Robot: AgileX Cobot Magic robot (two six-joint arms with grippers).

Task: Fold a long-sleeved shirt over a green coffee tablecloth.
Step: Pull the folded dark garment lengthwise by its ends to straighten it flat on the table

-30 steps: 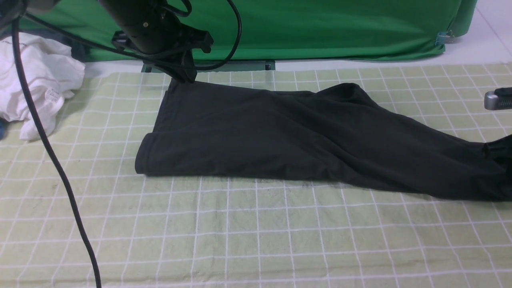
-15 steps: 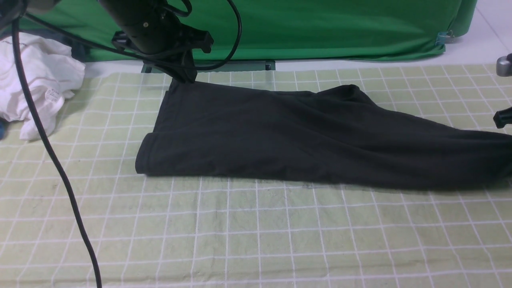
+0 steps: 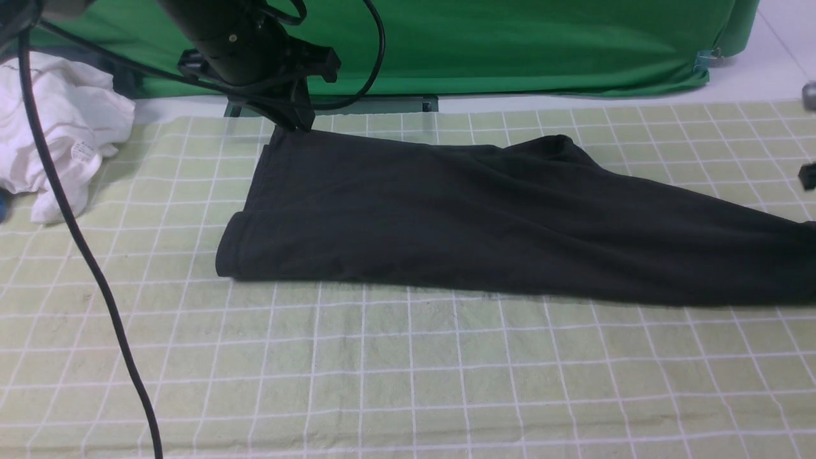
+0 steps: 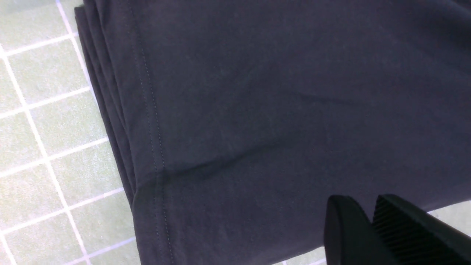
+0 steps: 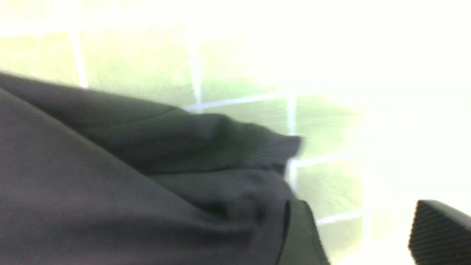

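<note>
The green checked tablecloth (image 3: 408, 382) spreads nearest you; on it the black long-sleeved shirt (image 3: 395, 217) lies flat, folded lengthwise, sleeve (image 3: 701, 255) trailing to your right. Your right gripper (image 3: 808, 176) stands open just off the shirt's cuff (image 5: 272, 147), holding nothing. Well above the shirt your left gripper (image 3: 294, 124) hovers, fingers (image 4: 346, 228) nearly together; they pinch no cloth. Left of the shirt sits a crumpled white garment (image 3: 57, 127); behind it hangs deep green fabric (image 3: 510, 44).

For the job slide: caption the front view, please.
Folded black long-sleeved shirt on the gridded green tablecloth, left gripper hovering above the shirt.
</note>
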